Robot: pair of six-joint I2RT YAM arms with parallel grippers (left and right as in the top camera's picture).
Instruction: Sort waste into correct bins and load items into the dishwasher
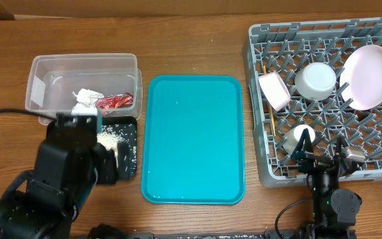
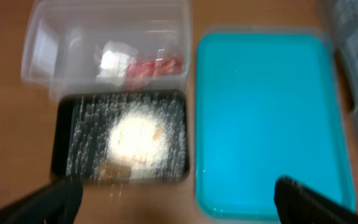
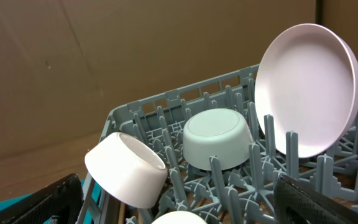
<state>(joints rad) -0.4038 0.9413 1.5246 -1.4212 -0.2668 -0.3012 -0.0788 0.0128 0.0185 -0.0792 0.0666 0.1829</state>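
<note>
The clear tub (image 1: 58, 70) holds a crumpled white tissue (image 1: 83, 99) and a red wrapper (image 1: 115, 101). In front of it, the black tray (image 1: 128, 159) carries rice-like scraps (image 1: 111, 138). My left gripper (image 2: 179, 208) hangs open and empty above that tray (image 2: 64, 152). The grey dish rack (image 1: 310, 28) holds a plate (image 1: 370, 76), two bowls (image 1: 274, 91) (image 1: 316, 80) and a cup (image 1: 300, 136). My right gripper (image 3: 182, 211) stands open at the rack's near edge, above the cup. A thin wooden stick (image 1: 270, 119) lies along the rack's left side.
A large teal tray (image 1: 192, 138) lies between the bins and the rack. My left arm (image 1: 71, 159) covers part of the black tray from above. The right arm's base (image 1: 333, 202) sits at the table's front edge.
</note>
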